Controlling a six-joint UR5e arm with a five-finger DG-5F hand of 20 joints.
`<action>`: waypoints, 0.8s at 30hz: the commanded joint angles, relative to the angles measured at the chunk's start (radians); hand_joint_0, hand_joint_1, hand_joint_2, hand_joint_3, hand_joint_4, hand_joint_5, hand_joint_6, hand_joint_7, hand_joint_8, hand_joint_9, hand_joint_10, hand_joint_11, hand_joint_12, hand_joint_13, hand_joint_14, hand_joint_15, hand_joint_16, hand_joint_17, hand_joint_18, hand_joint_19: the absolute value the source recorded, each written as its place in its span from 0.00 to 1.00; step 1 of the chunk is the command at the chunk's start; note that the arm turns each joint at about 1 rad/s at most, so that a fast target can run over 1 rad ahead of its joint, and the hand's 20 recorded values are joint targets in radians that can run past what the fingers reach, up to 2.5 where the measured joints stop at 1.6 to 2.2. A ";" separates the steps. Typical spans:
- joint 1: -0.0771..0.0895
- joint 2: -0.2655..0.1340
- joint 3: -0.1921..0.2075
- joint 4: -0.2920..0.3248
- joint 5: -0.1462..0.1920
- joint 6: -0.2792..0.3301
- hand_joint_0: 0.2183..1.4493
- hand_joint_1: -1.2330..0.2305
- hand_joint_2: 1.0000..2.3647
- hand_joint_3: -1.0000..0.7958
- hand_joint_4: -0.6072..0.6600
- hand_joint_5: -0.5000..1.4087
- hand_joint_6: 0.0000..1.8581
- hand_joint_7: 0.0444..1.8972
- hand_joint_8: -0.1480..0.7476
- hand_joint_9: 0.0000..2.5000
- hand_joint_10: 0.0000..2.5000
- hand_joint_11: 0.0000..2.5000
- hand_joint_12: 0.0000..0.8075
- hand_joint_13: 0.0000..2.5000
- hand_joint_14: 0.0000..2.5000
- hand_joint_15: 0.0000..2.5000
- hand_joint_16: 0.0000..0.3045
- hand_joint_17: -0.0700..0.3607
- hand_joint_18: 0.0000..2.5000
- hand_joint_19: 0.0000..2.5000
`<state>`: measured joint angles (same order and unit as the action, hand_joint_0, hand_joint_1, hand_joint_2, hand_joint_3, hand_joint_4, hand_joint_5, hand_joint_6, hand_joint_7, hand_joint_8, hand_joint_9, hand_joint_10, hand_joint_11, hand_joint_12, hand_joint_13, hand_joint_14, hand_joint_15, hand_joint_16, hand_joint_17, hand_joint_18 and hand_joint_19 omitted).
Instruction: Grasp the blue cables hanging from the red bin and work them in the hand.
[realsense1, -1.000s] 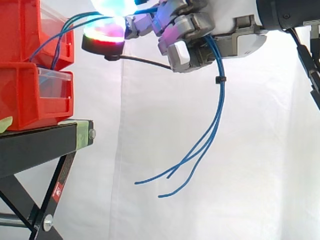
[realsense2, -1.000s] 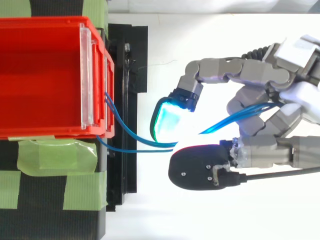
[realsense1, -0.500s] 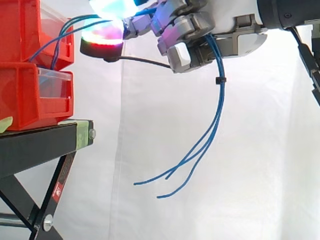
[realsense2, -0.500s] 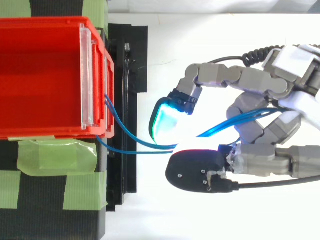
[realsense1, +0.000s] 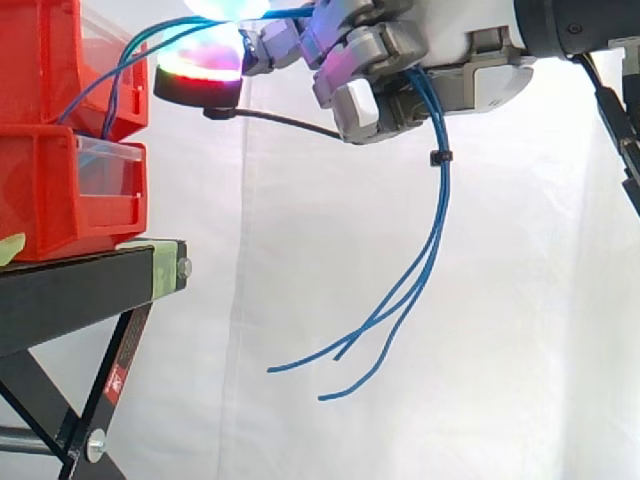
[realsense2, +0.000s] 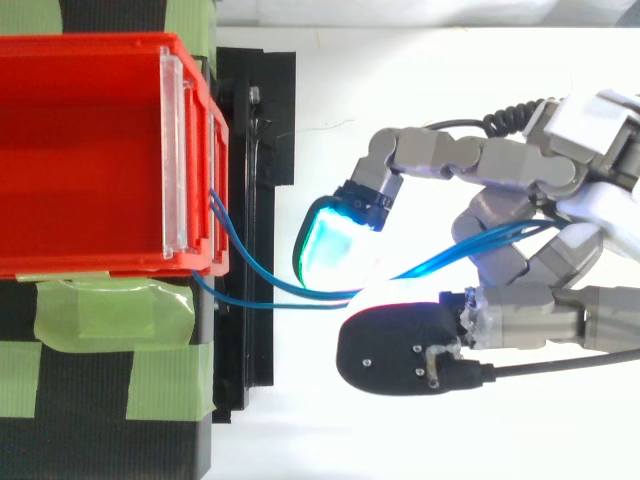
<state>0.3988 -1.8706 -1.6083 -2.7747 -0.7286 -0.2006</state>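
Since a second ago the hand (realsense1: 440, 60) has lifted a little in the side view, and its red-glowing pad (realsense1: 200, 75) now sits slightly higher and closer to the bins. From above, the green-and-cyan pad (realsense2: 330, 245) has edged toward the bin while the rest of the hand has shifted a little toward the bottom of the picture.

The hand is clenched on the blue cables (realsense1: 437, 230). Its inner fingers are curled tight against the palm with the strands running between them, and two longer fingers reach out toward the bins. In the top view the cables (realsense2: 250, 270) leave the front of the lower red bin near its clear front panel. They sag in a shallow curve and pass between the green-lit pad and the dark-backed pad (realsense2: 395, 350). From there they climb into the curled fingers (realsense2: 500, 265).

In the side view the strands slope up from the lower bin to the pads at the top edge. They come out below the palm, where a small black tie (realsense1: 437, 157) binds them. Below the tie they hang free and fan into separate loose ends before the white curtain (realsense1: 300, 250), well apart from the black stand (realsense1: 80, 290).

The lower red bin (realsense1: 60, 190) sits under the upper one, resting on the stand. Green tape (realsense2: 110, 310) covers part of the stand's top beside the bin.
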 joint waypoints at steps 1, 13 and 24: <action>0.000 -0.001 -0.001 0.000 0.000 0.006 0.56 0.38 0.02 0.32 0.74 0.42 0.04 0.71 0.76 0.71 1.00 1.00 0.88 0.81 1.00 0.79 0.78 0.58 1.00 0.26; 0.011 0.001 -0.001 -0.016 -0.005 0.006 0.57 0.38 0.01 0.25 0.76 0.43 0.05 0.70 0.76 0.71 1.00 1.00 0.88 0.81 1.00 0.79 0.78 0.58 1.00 0.26; 0.012 -0.001 -0.001 -0.017 -0.005 0.006 0.64 0.39 0.02 0.49 0.76 0.43 0.04 0.70 0.76 0.71 1.00 1.00 0.88 0.81 1.00 0.79 0.78 0.58 1.00 0.26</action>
<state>0.4103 -1.8709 -1.6089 -2.7923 -0.7332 -0.1948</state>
